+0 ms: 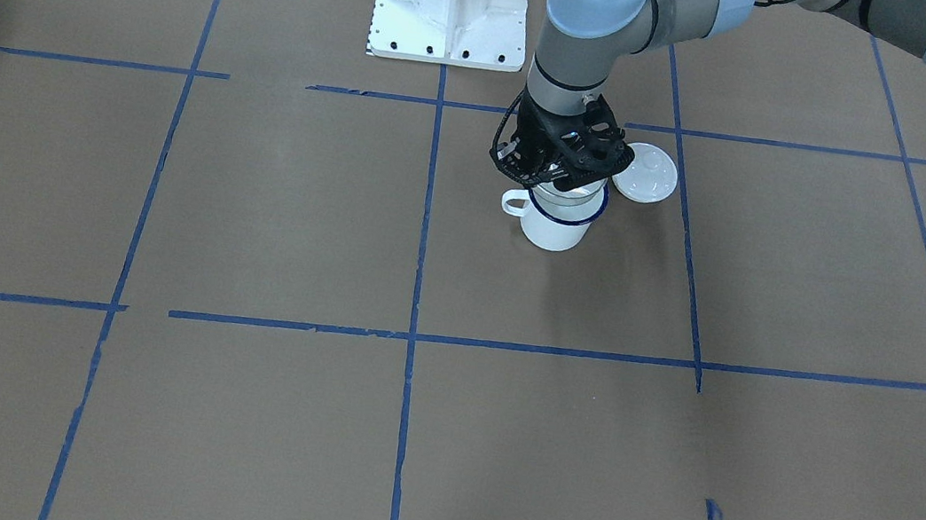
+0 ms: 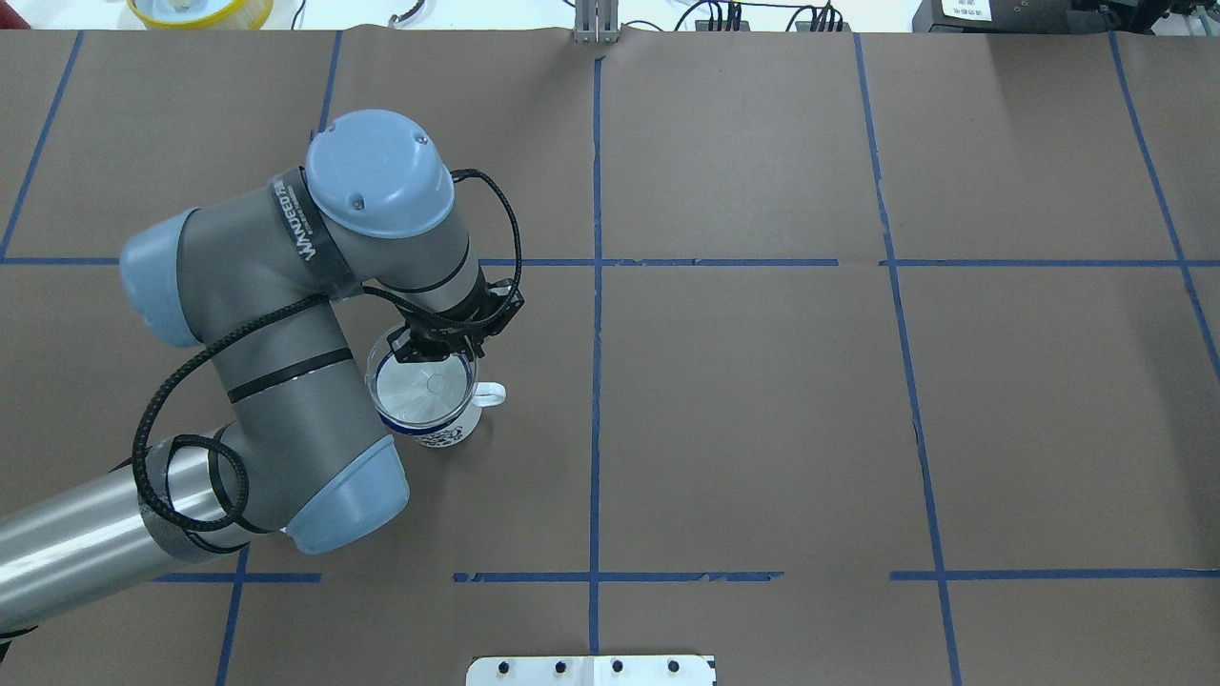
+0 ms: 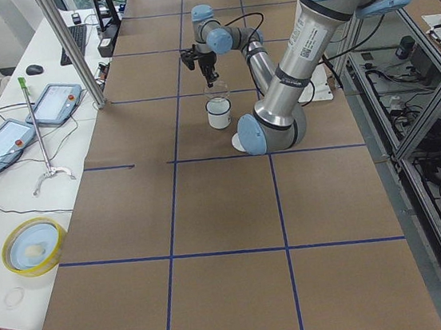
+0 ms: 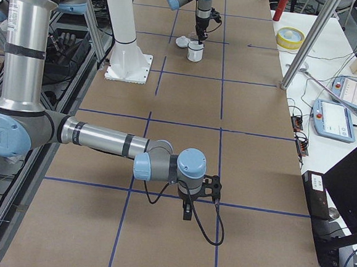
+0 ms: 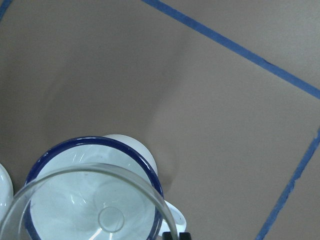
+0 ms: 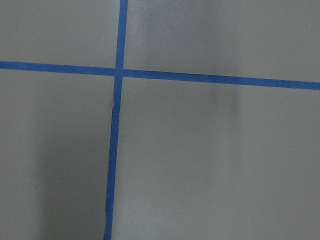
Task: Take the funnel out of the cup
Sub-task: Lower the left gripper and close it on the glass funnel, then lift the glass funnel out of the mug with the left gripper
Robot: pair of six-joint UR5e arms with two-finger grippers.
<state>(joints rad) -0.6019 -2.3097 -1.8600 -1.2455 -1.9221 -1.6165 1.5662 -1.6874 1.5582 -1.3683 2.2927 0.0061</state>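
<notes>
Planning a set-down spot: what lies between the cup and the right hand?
In the exterior right view, only bare table paper crossed by blue tape lines separates the cup and the right hand.

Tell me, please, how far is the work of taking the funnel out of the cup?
Done: the left gripper is at the cup and seems shut on the rim of the funnel. In hand: the lift; the funnel is directly over the cup, and I cannot tell whether its spout is out. Left: carry it aside and set it on the table, perhaps away from the lid.
</notes>
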